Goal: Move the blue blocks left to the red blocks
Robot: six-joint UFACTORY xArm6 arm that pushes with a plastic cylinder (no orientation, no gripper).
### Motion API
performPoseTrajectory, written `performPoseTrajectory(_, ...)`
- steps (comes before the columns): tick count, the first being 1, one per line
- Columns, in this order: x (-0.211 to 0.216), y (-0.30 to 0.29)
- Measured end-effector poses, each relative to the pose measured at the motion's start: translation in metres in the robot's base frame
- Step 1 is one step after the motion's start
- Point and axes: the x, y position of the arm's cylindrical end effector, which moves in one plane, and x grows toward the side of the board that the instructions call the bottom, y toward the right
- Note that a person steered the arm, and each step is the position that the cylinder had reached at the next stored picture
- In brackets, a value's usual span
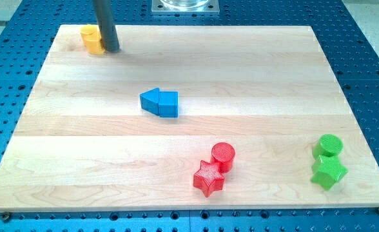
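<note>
A blue triangular block (150, 100) and a blue cube (168, 104) sit touching each other near the middle of the wooden board (80, 161). A red cylinder (223, 155) and a red star (209, 178) sit together at the view's lower middle, below and to the right of the blue blocks. My tip (111, 49) stands at the view's top left, far from the blue blocks and right beside the yellow blocks (91, 39).
The yellow blocks lie in the board's top left corner, touching the rod's left side. A green cylinder (330, 145) and a green star (329, 171) sit at the view's lower right. A metal base (185, 6) shows at the top edge.
</note>
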Motion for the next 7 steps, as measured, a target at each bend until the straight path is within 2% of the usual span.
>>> performPoseTrajectory(1, 0.022, 0.088)
performPoseTrajectory(2, 0.067, 0.141)
performPoseTrajectory(5, 0.244, 0.133)
performPoseTrajectory(7, 0.314, 0.124)
